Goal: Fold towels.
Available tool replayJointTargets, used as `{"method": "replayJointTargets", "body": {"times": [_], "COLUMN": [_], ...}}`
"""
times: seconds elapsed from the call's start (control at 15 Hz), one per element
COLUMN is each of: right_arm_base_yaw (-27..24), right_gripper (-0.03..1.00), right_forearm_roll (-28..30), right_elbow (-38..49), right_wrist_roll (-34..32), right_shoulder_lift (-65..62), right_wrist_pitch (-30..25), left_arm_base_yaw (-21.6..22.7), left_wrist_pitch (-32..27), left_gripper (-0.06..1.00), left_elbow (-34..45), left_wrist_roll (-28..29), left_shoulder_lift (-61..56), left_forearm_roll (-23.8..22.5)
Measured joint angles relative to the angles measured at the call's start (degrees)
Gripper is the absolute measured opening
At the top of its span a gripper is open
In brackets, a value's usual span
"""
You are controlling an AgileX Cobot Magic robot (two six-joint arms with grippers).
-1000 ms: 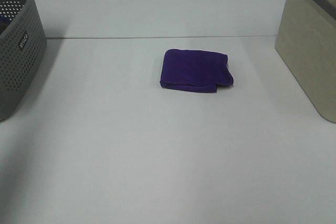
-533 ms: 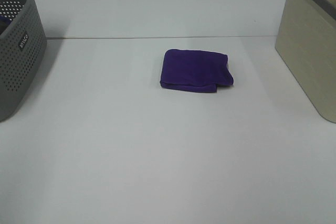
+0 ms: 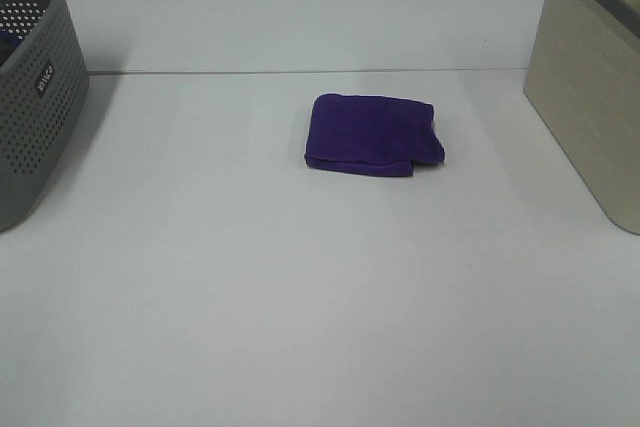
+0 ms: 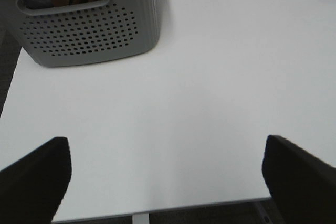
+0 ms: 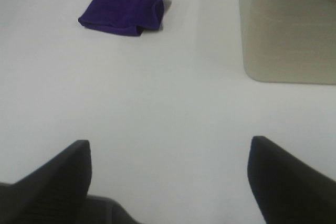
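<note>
Exterior high view: the white desk [image 3: 300, 297] carries everything, and the purple towel [image 3: 373, 134] serves as the landmark. Well apart to the towel's right stands a beige bin [image 3: 590, 97] with a dark rim; well apart to its left stands a grey perforated basket [image 3: 35, 97] with a handle slot. Bare desk lies between the towel and each of them, and nothing rests on or against the towel.

The towel lies folded into a compact, rounded rectangle, deep purple, with one layer's corner stepping out at its near right edge. It sits toward the back of the desk, between basket and bin, nearer the bin.

The basket bears small white lettering on its side, too small to read.

The left fingers [image 4: 31, 182] are spread wide over bare desk near the basket, holding nothing. The right fingers [image 5: 52, 177] are likewise spread and empty, well short of the towel.
</note>
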State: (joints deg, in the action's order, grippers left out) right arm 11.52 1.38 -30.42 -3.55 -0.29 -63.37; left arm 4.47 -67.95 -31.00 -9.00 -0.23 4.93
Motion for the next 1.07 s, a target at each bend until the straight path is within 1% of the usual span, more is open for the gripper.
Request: {"method": "replayJointTargets", "body": {"times": [0.07, 0.13, 0.27, 0.67, 0.87, 1.07], "right_arm_base_yaw": [0.0, 0.0, 0.0, 0.0, 0.0, 0.0], "right_gripper": [0.80, 0.80, 0.80, 0.80, 0.80, 0.80], "right_forearm_roll": [0.1, 0.2, 0.2, 0.2, 0.2, 0.2], "right_elbow": [0.9, 1.4, 1.7, 1.7, 1.7, 1.7], "right_wrist_roll": [0.0, 0.0, 0.0, 0.0, 0.0, 0.0], "right_shoulder_lift": [0.0, 0.0, 0.0, 0.0, 0.0, 0.0], "right_wrist_pitch": [2.0, 2.1, 2.3, 2.5, 2.5, 2.5], "left_arm_base_yaw": [0.0, 0.0, 0.0, 0.0, 0.0, 0.0], "left_wrist_pitch": [1.9, 5.0, 6.9, 7.4, 7.4, 7.4], "left_gripper": [0.91, 0.91, 0.90, 0.90, 0.90, 0.90], "left_elbow": [0.5, 1.7, 2.4, 2.4, 2.4, 2.4], "left_wrist_roll": [0.3, 0.9, 2.2, 3.6, 3.7, 3.7], "left_shoulder_lift": [0.0, 0.0, -0.1, -0.1, -0.1, -0.1], "left_forearm_roll": [0.2, 0.3, 0.3, 0.4, 3.2, 3.6]}}
